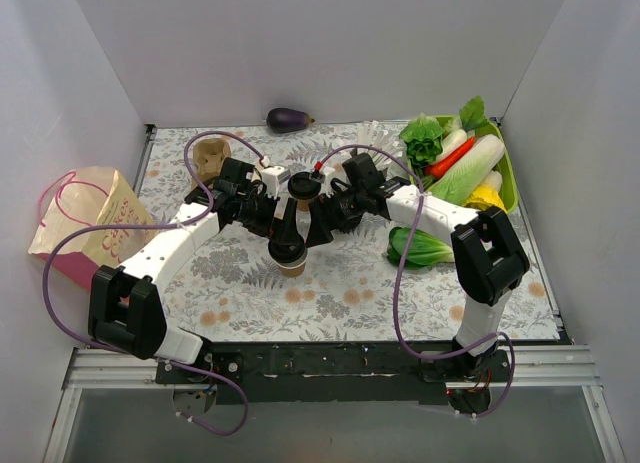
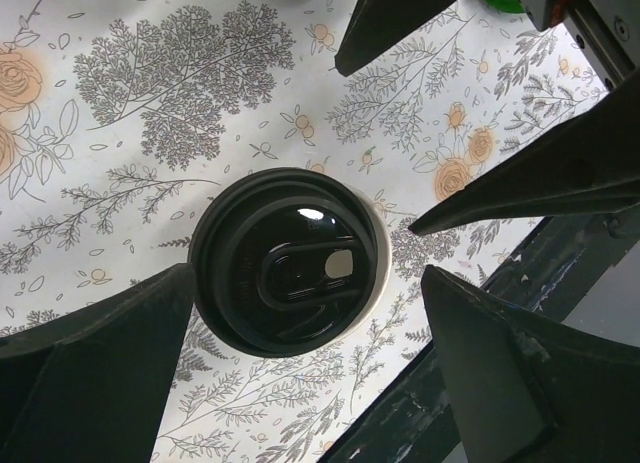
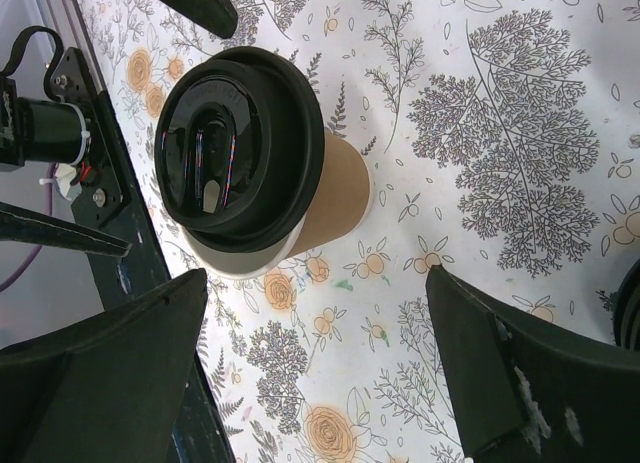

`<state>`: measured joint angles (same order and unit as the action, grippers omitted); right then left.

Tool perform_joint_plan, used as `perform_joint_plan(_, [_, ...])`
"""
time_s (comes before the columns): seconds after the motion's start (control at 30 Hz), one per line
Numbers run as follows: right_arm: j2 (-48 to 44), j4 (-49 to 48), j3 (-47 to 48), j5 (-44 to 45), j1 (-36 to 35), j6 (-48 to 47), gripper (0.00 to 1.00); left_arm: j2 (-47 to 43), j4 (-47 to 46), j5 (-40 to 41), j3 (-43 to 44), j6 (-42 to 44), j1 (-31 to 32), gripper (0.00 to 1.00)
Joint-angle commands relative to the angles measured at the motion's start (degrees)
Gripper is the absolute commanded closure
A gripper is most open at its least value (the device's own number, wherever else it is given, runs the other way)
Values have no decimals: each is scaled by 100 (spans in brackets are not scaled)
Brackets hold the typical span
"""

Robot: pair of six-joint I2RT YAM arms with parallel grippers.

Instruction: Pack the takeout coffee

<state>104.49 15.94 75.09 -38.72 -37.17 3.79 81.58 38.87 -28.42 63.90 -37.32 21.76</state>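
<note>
The takeout coffee is a kraft-brown paper cup with a black lid, standing upright on the floral cloth at the middle of the table. My left gripper hangs just above it, open and empty. In the left wrist view the lid lies between and below the gripper's spread fingers. My right gripper is open and empty just right of the cup. In the right wrist view the cup stands beyond the gripper's fingers, apart from them.
A paper bag with pink handles lies at the left edge. A tan pulp cup carrier sits at the back left. A dark round object stands behind the grippers. A green tray of vegetables is at the right, and an eggplant at the back.
</note>
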Motion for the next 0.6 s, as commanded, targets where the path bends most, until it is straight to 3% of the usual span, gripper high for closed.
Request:
perform_joint_plan(0.0, [-341,-56,-91,22,-18,-107,2,-169,24,-260,96,-12,-22,2])
perform_joint_plan(0.57, [-350,-127,-170,14,43,-80,2,-90,-29,-831,-97,-153,-14,2])
